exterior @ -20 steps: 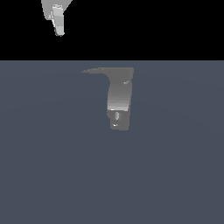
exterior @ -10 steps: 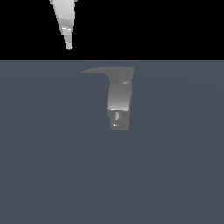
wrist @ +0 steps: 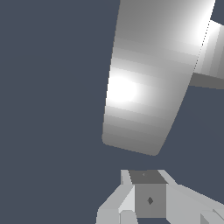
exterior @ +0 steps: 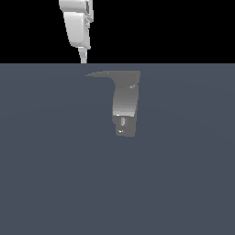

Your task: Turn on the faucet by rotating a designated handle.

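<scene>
Grey metallic faucet [exterior: 125,108] stands upright on the slate-blue tabletop [exterior: 55,174], near the middle of the exterior view. Its blocky slotted lower end faces the camera. The handle [exterior: 102,74], a thin flat dark-grey lever, projects from the faucet top toward the exterior view's left and tapers to a point. The white gripper [exterior: 83,58] hangs above and just left of the handle tip, apart from it. Its fingers appear as one narrow point there; whether they are parted or closed cannot be told. In the wrist view, a broad curved grey surface of the faucet [wrist: 151,78] covers the upper middle and right of the frame beyond the gripper [wrist: 148,192].
</scene>
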You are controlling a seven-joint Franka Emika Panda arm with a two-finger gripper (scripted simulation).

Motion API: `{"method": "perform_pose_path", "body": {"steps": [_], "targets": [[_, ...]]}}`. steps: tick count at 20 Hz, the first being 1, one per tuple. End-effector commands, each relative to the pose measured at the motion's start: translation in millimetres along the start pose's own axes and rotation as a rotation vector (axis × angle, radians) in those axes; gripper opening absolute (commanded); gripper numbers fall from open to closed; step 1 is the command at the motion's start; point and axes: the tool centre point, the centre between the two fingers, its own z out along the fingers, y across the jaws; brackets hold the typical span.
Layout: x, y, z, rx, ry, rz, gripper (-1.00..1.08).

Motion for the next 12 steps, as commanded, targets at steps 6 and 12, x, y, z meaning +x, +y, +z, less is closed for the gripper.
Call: {"method": "perform_pose_path", "body": {"steps": [6, 12], "targets": [[26.0, -39.4, 25.4, -0.005, 0.006, 0.182, -1.0], [43.9, -59.2, 38.8, -0.008, 0.007, 0.284, -1.0]]}}
